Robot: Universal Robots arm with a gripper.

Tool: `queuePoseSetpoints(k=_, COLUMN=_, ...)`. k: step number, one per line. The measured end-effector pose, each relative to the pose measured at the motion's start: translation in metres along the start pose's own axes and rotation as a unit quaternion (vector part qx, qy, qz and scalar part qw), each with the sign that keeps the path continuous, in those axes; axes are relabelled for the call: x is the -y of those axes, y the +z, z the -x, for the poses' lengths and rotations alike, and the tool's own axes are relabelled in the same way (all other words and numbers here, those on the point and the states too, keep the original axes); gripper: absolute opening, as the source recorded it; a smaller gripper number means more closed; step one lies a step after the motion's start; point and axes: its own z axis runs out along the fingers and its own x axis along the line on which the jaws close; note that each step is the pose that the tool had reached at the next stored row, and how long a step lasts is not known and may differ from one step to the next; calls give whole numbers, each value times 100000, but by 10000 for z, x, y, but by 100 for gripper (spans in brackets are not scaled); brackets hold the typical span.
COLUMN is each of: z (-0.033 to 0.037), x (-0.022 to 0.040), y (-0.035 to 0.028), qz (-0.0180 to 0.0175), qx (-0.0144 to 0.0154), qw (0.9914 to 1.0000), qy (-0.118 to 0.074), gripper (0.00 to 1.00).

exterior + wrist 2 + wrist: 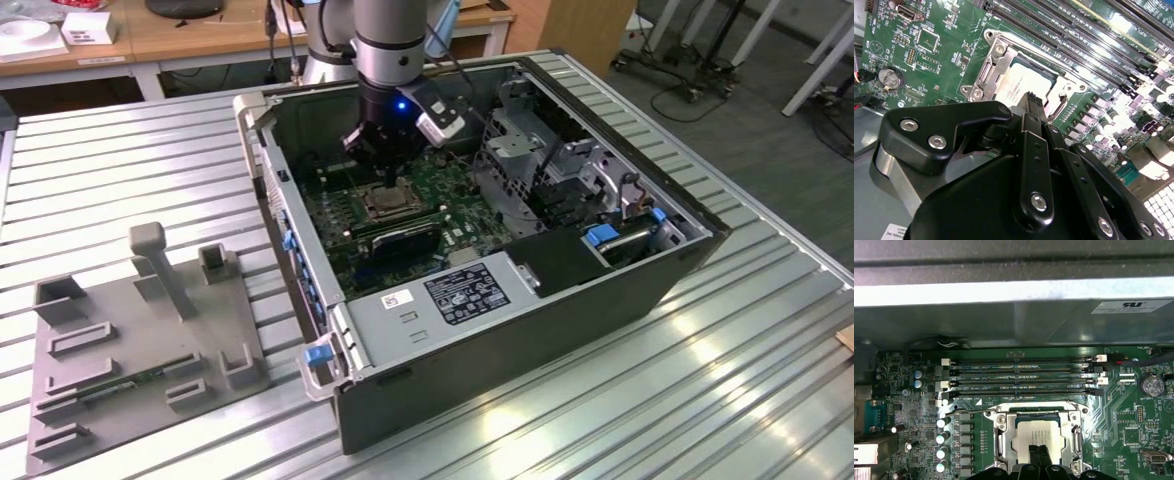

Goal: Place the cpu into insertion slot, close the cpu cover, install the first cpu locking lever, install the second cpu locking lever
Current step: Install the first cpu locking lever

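The cpu (1041,434) lies flat in the insertion slot (1074,412), its silver top facing up; I also see the cpu (1015,82) in the second wrist view. The cpu cover (1003,436) lies down around the chip as a silver frame. A thin metal lever rod (1029,409) runs along the socket edge beside the memory slots. My gripper (1037,450) hangs right over the chip's middle with its two black fingers pressed together, and nothing shows between them. In the exterior view the gripper (387,182) reaches down into the open computer case onto the cpu (391,206).
Long black memory slots (1019,374) lie just beyond the socket, with the grey case wall (1004,320) behind them. A row of capacitors (943,439) flanks the socket. A metal drive cage (534,160) stands inside the case. A grey fixture plate (134,340) lies on the table.
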Motion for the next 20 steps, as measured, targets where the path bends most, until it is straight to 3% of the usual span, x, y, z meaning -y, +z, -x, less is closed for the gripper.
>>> queuePoseSetpoints(k=8, z=3, x=-2, y=-58, qz=-3, qx=-3, qw=100000, qy=-1, gripper=11)
queuePoseSetpoints(k=15, z=0, x=-2, y=-60, qz=-3, qx=-5, qw=100000, qy=-3, gripper=11)
queuePoseSetpoints(k=20, z=-74, x=1, y=-61, qz=2, qx=30, qw=100000, qy=-7, gripper=11)
